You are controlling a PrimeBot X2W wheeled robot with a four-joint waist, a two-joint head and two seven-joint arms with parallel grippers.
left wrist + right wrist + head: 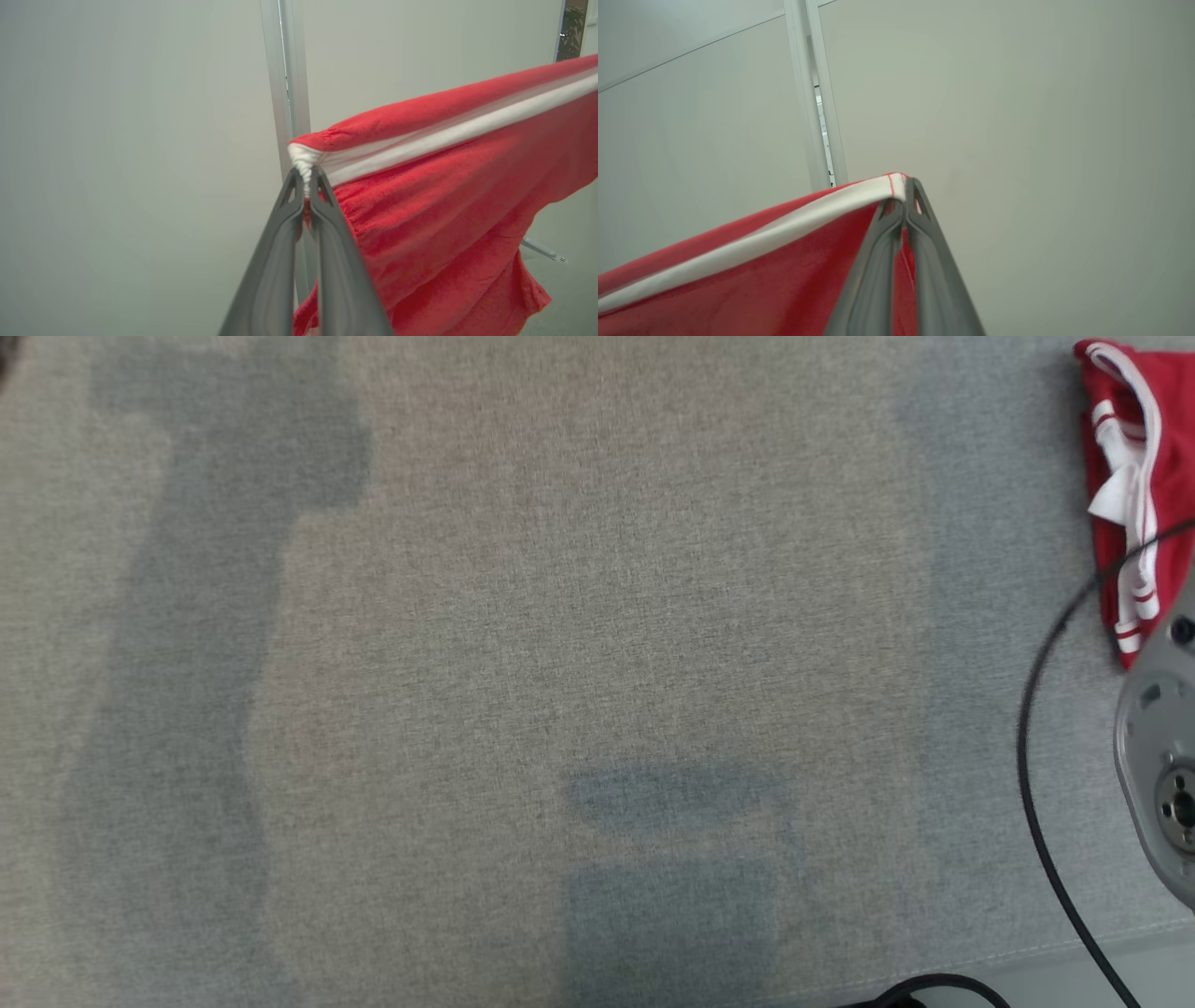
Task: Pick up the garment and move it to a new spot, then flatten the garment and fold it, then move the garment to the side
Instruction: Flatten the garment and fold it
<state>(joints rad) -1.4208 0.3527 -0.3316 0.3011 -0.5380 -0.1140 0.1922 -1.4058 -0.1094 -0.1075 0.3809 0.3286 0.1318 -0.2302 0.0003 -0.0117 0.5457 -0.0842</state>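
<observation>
Garment (444, 186) taut between both jaws

**Exterior finish: arm housing, cabling and gripper fingers**

Head view, right edge: a pale grey, smooth-moulded, rounded arm housing (1158, 728) carries a round recessed metal fitting (1179, 807) with a dark centre, a small dark round hole (1183, 631) above it, and shallow moulded recesses. A thin black cable (1030, 728) curves alongside the housing, and a further black cable loop (938, 987) shows at the lower edge. Left gripper (306, 179): two long, matt dark grey fingers (275, 261) taper to narrow tips, each with a small triangular cut-out near the tip. Right gripper (901, 200): identical dark grey tapered fingers (938, 280) with raised edge ribs and triangular cut-outs.
</observation>
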